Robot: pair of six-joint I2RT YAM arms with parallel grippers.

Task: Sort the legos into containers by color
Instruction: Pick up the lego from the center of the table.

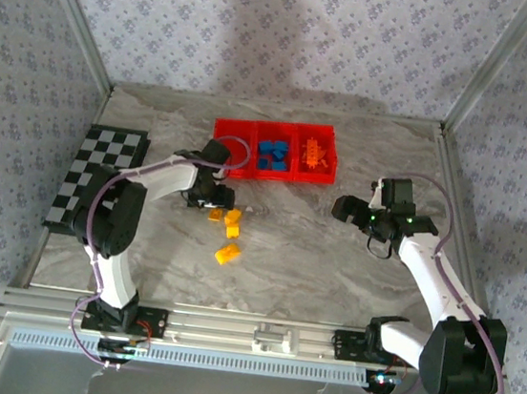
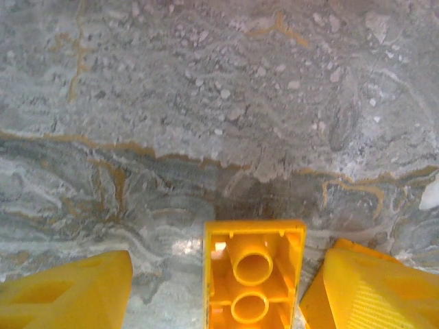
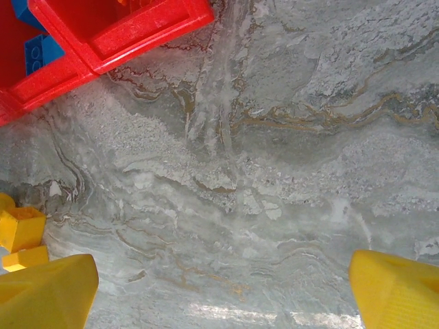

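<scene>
Left gripper (image 1: pixel 211 197): I see its fingers parted around a yellow brick (image 2: pixel 254 274) that lies hollow side up on the marble table (image 1: pixel 313 261). The right finger is just beside the brick and the left finger is apart from it. Other yellow bricks (image 1: pixel 227 253) lie near. Right gripper (image 3: pixel 223 288): spread wide above the table. The red bins (image 3: pixel 137 31) hold blue bricks (image 1: pixel 271 155) in the middle compartment and orange bricks (image 1: pixel 315 153) in the right one.
</scene>
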